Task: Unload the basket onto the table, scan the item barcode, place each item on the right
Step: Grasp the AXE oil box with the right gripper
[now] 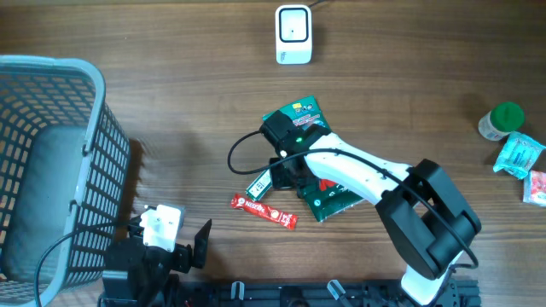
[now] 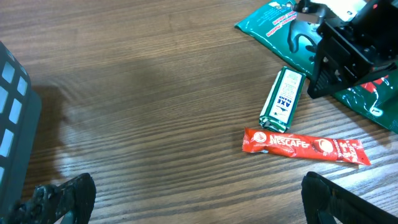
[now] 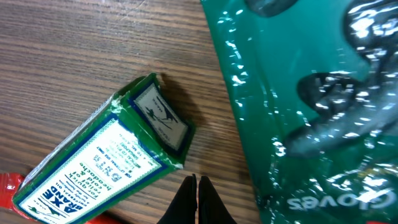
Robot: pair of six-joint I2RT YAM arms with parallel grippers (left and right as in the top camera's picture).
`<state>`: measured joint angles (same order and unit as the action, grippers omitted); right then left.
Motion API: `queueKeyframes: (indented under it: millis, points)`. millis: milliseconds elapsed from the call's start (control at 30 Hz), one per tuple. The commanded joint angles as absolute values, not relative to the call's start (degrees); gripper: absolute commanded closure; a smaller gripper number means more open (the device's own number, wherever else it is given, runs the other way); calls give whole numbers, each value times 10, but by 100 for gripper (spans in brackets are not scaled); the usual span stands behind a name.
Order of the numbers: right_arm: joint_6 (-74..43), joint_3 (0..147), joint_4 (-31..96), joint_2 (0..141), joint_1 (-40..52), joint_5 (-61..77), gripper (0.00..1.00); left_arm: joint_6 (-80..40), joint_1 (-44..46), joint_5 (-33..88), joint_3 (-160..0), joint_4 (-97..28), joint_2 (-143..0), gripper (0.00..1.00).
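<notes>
A white barcode scanner (image 1: pixel 293 34) stands at the table's far middle. A green and white Axe box (image 1: pixel 258 182) (image 2: pixel 282 98) (image 3: pixel 106 162) lies flat beside a shiny green gloves packet (image 1: pixel 328 200) (image 2: pixel 273 22) (image 3: pixel 311 106). A red Nescafe sachet (image 1: pixel 264 211) (image 2: pixel 303 145) lies just in front of them. My right gripper (image 1: pixel 277 175) (image 3: pixel 197 199) is shut and empty, its tips low over bare wood between the box and the packet. Near the front left edge my left gripper (image 1: pixel 175 234) (image 2: pixel 199 205) stands wide open over bare table, well short of the sachet.
A grey-blue mesh basket (image 1: pixel 51 170) (image 2: pixel 12 124) fills the left side. A green-capped bottle (image 1: pixel 501 119) and small packets (image 1: pixel 519 156) lie at the far right. A black cable (image 1: pixel 243 153) loops left of the right gripper.
</notes>
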<state>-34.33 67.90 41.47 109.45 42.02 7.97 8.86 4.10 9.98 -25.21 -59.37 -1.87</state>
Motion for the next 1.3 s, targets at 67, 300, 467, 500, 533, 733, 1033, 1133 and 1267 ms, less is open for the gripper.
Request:
queueKeyframes:
  millis: [67, 300, 467, 500, 533, 733, 1033, 1133, 1267]
  points:
    - [-343, 681, 317, 1109, 419, 167, 95, 85, 39, 105, -251, -592, -16, 0]
    - [-276, 696, 177, 1108, 400, 80, 93, 86, 39, 105, -251, -592, -16, 0]
    - [-142, 764, 325, 1085, 390, 166, 82, 85, 39, 105, -251, -592, -16, 0]
    - [-96, 765, 351, 1080, 391, 204, 75, 85, 39, 105, -251, -592, -16, 0]
    - [-62, 764, 380, 1080, 392, 224, 52, 85, 39, 105, -251, -592, -16, 0]
    - [-1, 754, 446, 1084, 396, 235, 0, 86, 39, 105, -251, -592, -16, 0]
    - [53, 752, 427, 1132, 454, 176, 0, 85, 39, 105, -251, -592, -16, 0]
    - [41, 752, 427, 1161, 455, 151, 2, 85, 39, 105, -251, -592, -16, 0]
    - [18, 752, 418, 1165, 455, 132, 27, 85, 39, 105, -251, -592, -16, 0]
